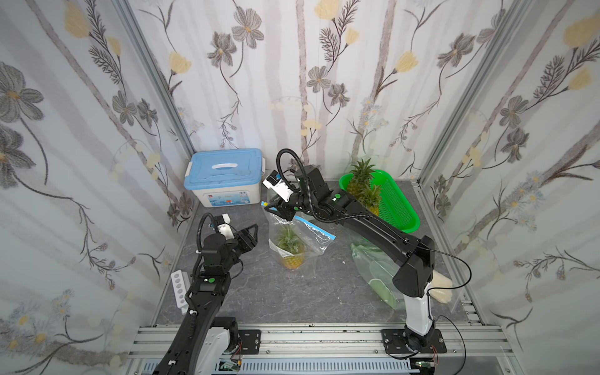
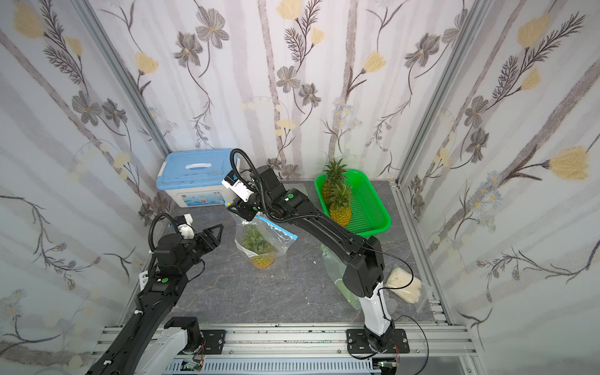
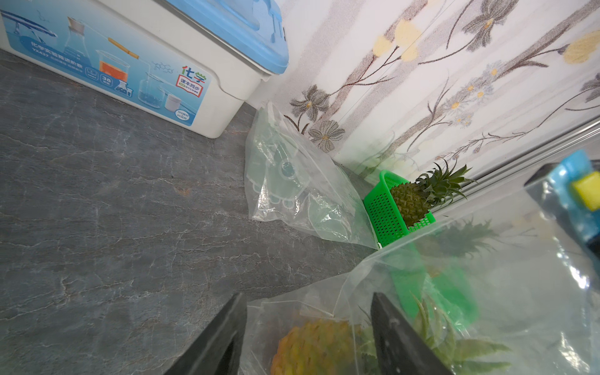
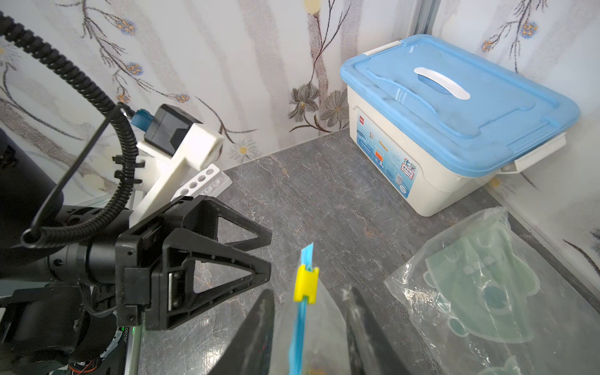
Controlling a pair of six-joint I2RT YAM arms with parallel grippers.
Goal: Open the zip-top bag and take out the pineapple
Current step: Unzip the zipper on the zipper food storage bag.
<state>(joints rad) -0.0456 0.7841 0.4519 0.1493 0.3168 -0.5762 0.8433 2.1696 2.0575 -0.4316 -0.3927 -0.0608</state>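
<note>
The small yellow pineapple sits inside the clear plastic zip-top bag, below the right gripper. Its jaws stand apart on both sides of the bag's blue zip strip. The left gripper, jaws apart too, is beside the bag.

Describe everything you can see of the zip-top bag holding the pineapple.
The zip-top bag is clear crinkled plastic with a blue zip strip and a yellow slider near its end. It rests on the grey table, zip edge raised, a small pineapple at its bottom. The right gripper has open jaws straddling the strip; contact is unclear.
</note>
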